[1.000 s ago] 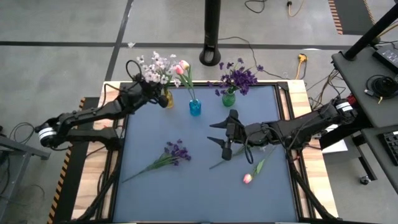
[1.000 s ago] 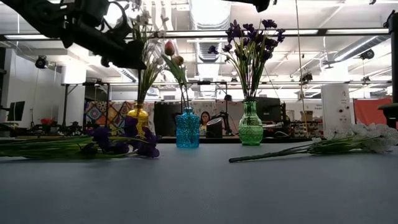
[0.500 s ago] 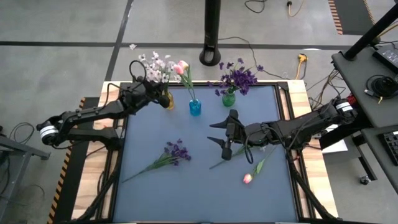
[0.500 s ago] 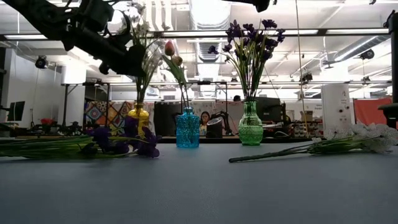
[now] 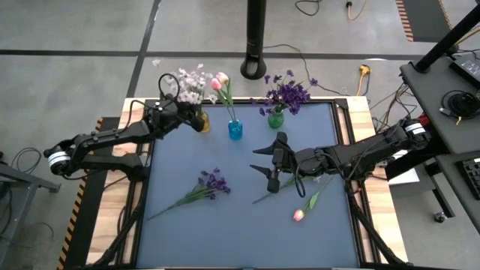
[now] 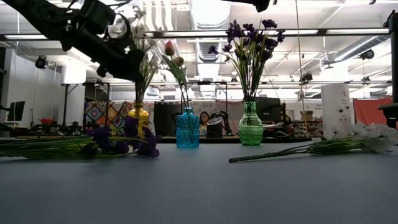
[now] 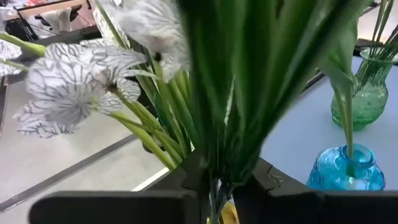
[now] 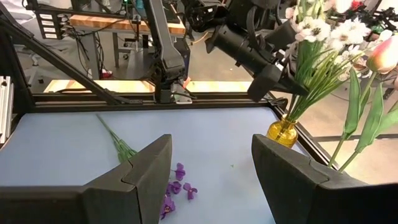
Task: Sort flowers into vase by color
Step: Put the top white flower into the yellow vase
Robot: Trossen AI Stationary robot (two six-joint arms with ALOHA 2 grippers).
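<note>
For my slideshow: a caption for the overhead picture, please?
Left gripper at white sprigs in yellow vase; right gripper hovers mid-table.

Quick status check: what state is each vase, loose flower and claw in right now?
Yellow vase: upright, holds white sprig.
Blue vase: upright, holds pink tulips.
Green vase: upright, holds purple blooms.
Purple flower: lying loose on table.
Pink tulip: lying loose on table.
Left claw: around the white sprig's stems above yellow vase.
Right claw: open, empty, mid-table.
</note>
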